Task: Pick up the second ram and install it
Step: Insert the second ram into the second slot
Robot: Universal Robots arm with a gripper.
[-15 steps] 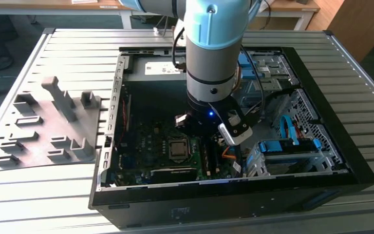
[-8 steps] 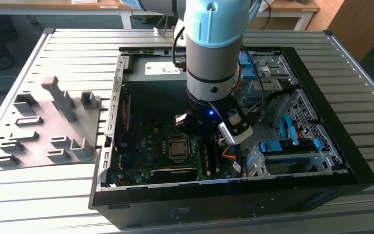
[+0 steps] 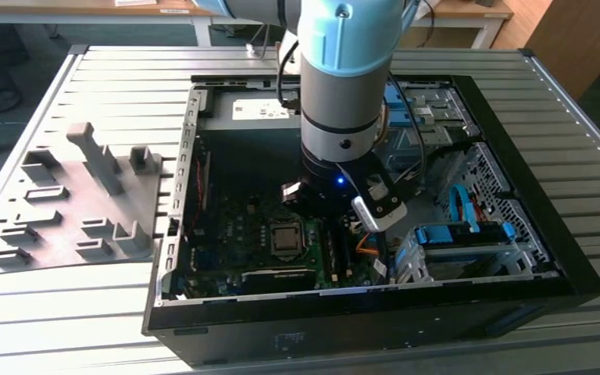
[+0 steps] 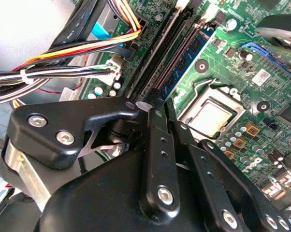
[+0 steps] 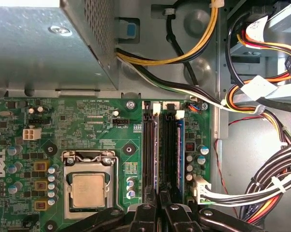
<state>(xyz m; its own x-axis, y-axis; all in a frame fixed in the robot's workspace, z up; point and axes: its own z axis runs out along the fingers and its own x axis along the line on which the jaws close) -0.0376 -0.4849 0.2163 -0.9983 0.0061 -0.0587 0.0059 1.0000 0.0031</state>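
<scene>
Two slot rails point(image 5: 150, 154) run beside the CPU point(image 5: 88, 189). Pincer point(image 5: 160, 207) sits low over them, fingers together. Blue-green ram stick point(image 5: 180, 154) stands slotted alongside; can't tell if it's the second. Risk: off-line push jams the rail or snags the cables point(image 5: 261, 188).

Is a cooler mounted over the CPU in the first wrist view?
No, the CPU sits in its socket on the green board with its bare metal lid exposed and nothing mounted over it.
</scene>
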